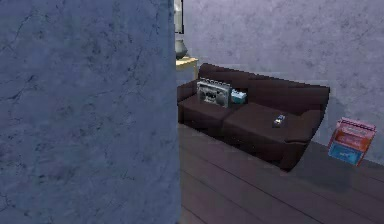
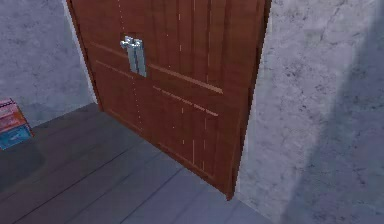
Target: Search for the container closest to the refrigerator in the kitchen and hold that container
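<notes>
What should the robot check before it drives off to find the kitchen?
1. In the kitchen: not ok; the dark brown cushioned sofa suggests a living room.
2. Straight ahead free: not ok; the blue-grey mottled wall stands close on the forward view's left.
3. Room to drive: ok; bare dark plank floor lies before the sofa.
4. Side exit: not ok; the reddish-brown wooden door with its metal handle looks closed.
5. Where that door leads: cannot tell.

Home living room: sofa [image 1: 255, 115], door [image 2: 170, 80]
</notes>
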